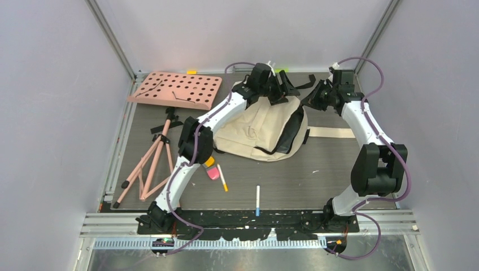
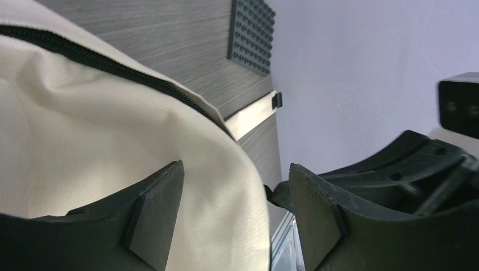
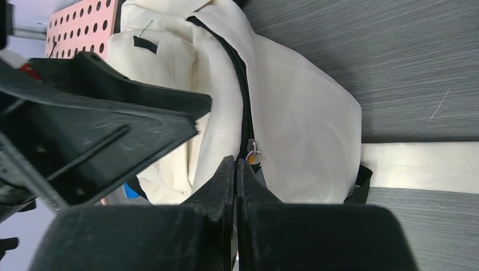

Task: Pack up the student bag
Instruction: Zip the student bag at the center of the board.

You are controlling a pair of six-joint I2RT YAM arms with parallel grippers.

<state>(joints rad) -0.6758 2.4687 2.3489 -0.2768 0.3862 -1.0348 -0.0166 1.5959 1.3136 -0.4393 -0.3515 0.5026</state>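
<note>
Slumped student bag [image 1: 265, 132], cream woven cloth with black zipper [image 3: 244, 96], is lying on the grey-grained counter [image 1: 316, 175], far middle. Left gripper [image 2: 234, 186] jaws are standing apart over its cloth. Right gripper [image 3: 235, 166] jaws are pressing together beside the metal zipper pull [image 3: 255, 153].

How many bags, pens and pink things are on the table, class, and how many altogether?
Bags: 1, the student bag
Pens: 2, a yellow-ended pen and a blue-tipped pen
Pink things: 3, a perforated board, a folded stand and a small block
Total: 6
</note>
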